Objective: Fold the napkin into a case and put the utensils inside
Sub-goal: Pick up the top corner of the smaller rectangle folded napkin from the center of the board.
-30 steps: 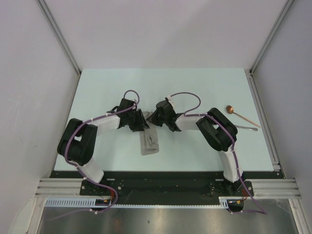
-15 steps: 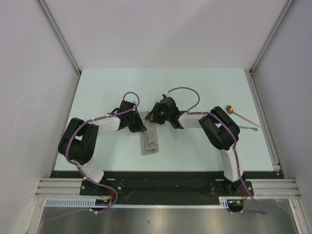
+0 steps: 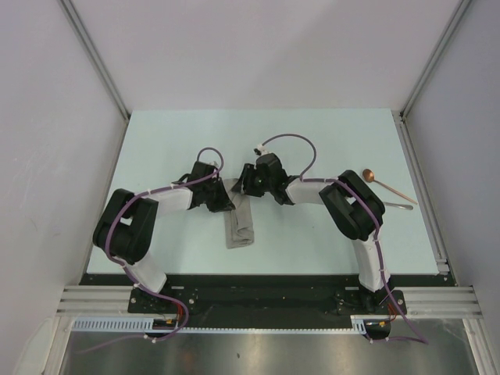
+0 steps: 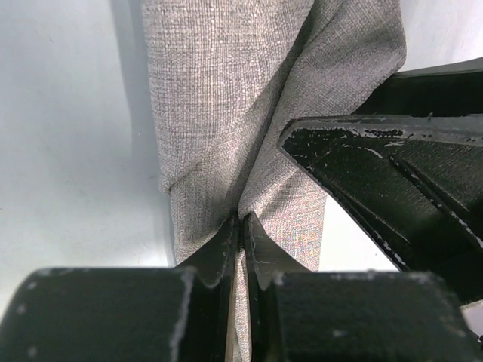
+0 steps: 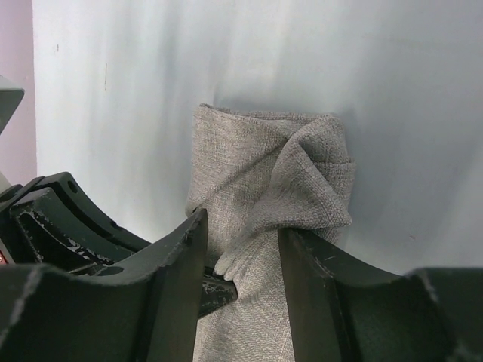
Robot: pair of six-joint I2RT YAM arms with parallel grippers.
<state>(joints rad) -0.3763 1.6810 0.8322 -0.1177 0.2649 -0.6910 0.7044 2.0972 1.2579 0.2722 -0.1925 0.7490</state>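
Note:
The grey-beige napkin (image 3: 240, 224) lies mid-table, folded into a narrow case-like strip with its far end bunched (image 5: 302, 170). My left gripper (image 3: 227, 200) is shut on a raised fold of the napkin (image 4: 226, 113); its jaws meet on the cloth (image 4: 241, 225). My right gripper (image 3: 244, 188) is open and straddles the same end of the strip (image 5: 240, 237), one finger (image 5: 170, 264) on each side. The utensils lie apart on the table at the right: a copper spoon (image 3: 384, 185) and a thin silvery piece (image 3: 396, 206).
The right gripper's black fingers (image 4: 392, 166) crowd close beside my left jaws. A metal rail (image 3: 422, 195) runs along the table's right edge, just beyond the utensils. Grey walls enclose the pale table (image 3: 156, 148) on three sides.
The left gripper has closed onto the napkin fold. The right gripper has opened, letting go of the cloth, and turned somewhat in place.

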